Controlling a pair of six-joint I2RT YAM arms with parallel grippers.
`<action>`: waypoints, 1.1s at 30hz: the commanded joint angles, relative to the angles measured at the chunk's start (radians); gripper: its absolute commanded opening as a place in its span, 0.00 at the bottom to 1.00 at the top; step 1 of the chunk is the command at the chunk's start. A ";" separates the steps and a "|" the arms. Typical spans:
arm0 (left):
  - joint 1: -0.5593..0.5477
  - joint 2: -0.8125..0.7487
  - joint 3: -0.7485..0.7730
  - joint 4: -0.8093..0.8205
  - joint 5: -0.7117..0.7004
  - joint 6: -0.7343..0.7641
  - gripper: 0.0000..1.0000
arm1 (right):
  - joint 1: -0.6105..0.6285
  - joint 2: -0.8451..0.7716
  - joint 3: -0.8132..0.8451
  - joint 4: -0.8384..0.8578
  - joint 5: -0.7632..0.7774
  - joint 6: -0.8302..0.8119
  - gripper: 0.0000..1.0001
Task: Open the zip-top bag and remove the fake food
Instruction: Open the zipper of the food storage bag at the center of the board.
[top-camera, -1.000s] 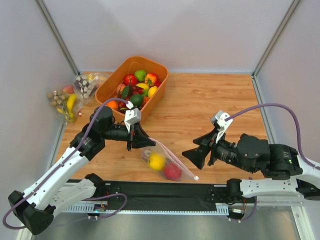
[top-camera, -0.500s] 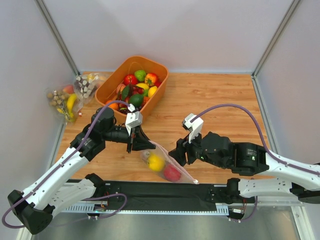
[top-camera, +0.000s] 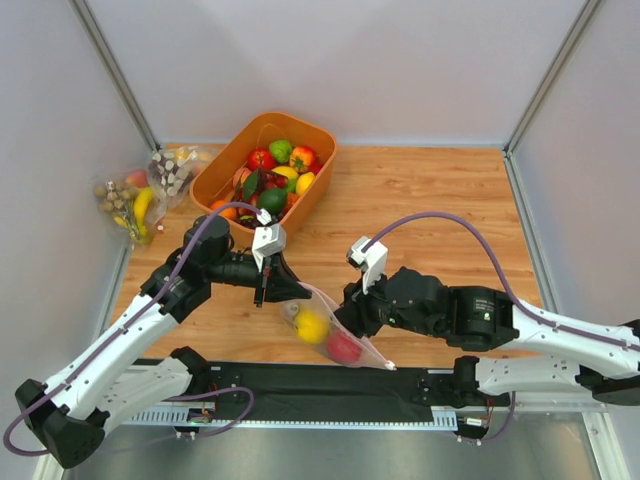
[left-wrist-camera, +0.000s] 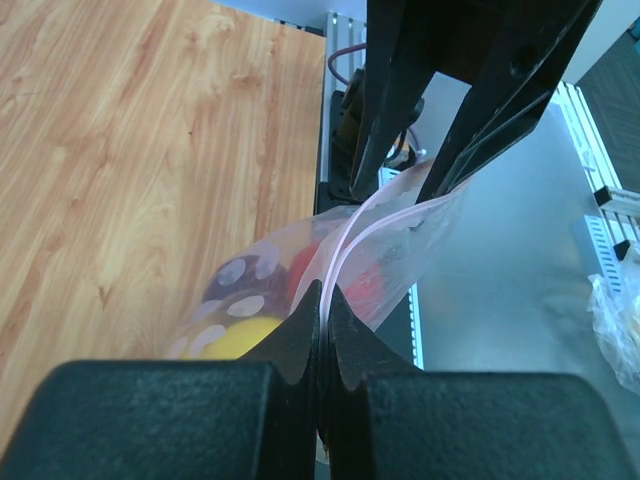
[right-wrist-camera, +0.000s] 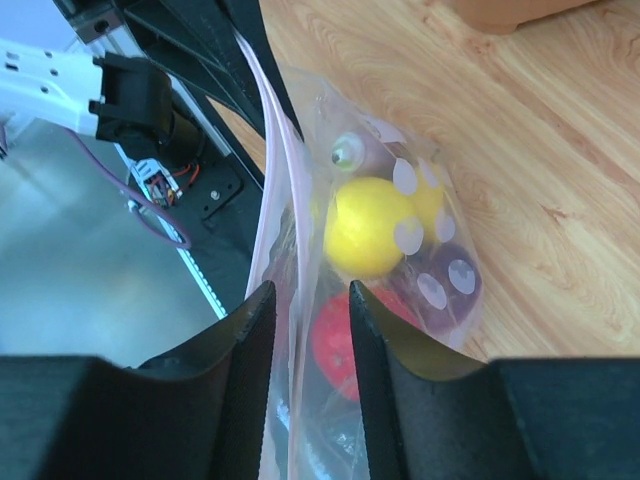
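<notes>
- The right arm has swung in from the right side, and the right hand (top-camera: 345, 318) is now up against the bag (top-camera: 328, 335); the left arm has barely shifted.
- The left hand (left-wrist-camera: 323, 310) is pressed together, pinching a fold of clear film at the bag's upper end.
- In the right wrist view, the right hand (right-wrist-camera: 305, 295) is spread. Its fingers (right-wrist-camera: 250, 330) straddle the pale zip strip (right-wrist-camera: 272, 180), which runs down between them. No pinch there yet.
- The bag sits between the two hands at the near edge of the tabletop (top-camera: 420, 200), with one end lifted by the left hand.
- Inside it, a yellow fruit (right-wrist-camera: 368, 227) and a red apple (right-wrist-camera: 345, 335) are bunched toward the low end.
- Handling, as I read it: the film is thin, soft and slick, and the fruit is light but loose, so the load will shift.
- The best hold looks like the stiffer strip at the mouth, one lip per hand, pulled apart. Pinching both lips together would keep it sealed.
</notes>
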 joint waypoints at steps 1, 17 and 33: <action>-0.012 -0.004 0.034 -0.004 -0.009 0.050 0.00 | -0.002 0.023 0.007 0.034 -0.031 -0.008 0.34; -0.021 -0.139 0.250 -0.214 -0.613 -0.089 0.99 | -0.057 0.072 0.105 -0.012 0.169 -0.028 0.00; -0.125 -0.078 0.175 -0.209 -0.616 -0.595 0.93 | -0.070 0.155 0.132 0.003 0.240 -0.011 0.00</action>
